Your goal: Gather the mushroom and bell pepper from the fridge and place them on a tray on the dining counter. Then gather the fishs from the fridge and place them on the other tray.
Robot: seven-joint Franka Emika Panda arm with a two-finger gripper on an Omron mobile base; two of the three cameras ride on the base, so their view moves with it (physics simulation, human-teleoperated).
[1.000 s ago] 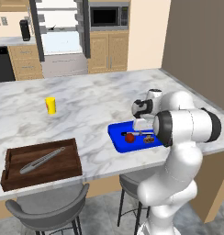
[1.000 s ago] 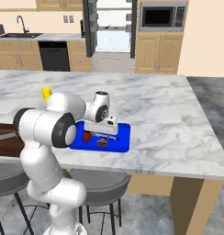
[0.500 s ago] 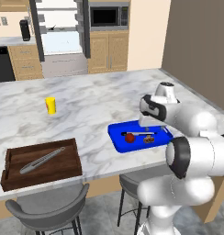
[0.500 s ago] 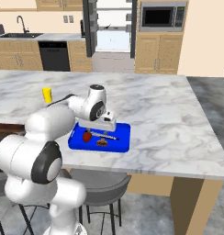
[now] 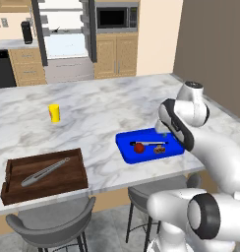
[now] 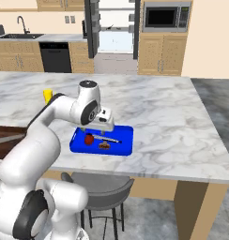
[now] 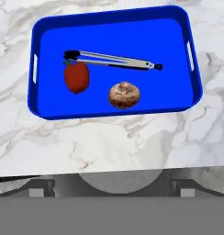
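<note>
The blue tray (image 7: 132, 41) lies on the dining counter (image 5: 102, 108) near its front edge. On it are the red bell pepper (image 7: 77, 77), the brown mushroom (image 7: 124, 95) and metal tongs (image 7: 114, 59). My gripper (image 6: 102, 132) hangs open well above the tray, toward its front side, holding nothing and apart from the pepper (image 5: 138, 147) and mushroom (image 5: 160, 149). The other tray (image 5: 68, 179), dark brown, sits to the left with a slim grey tongs-like thing (image 5: 45, 171) on it. The fridge (image 5: 63, 34) stands open across the room. The fishs are too far off to make out.
A yellow cup (image 5: 54, 112) stands on the counter behind the brown tray. Grey stools (image 5: 48, 229) are tucked under the counter's front edge. Wooden cabinets and a microwave (image 6: 165, 18) line the back wall beside the fridge.
The arm has swung its elbow round and the hand has risen and drawn back from the blue tray. Pepper, mushroom and tongs stay where they were.
</note>
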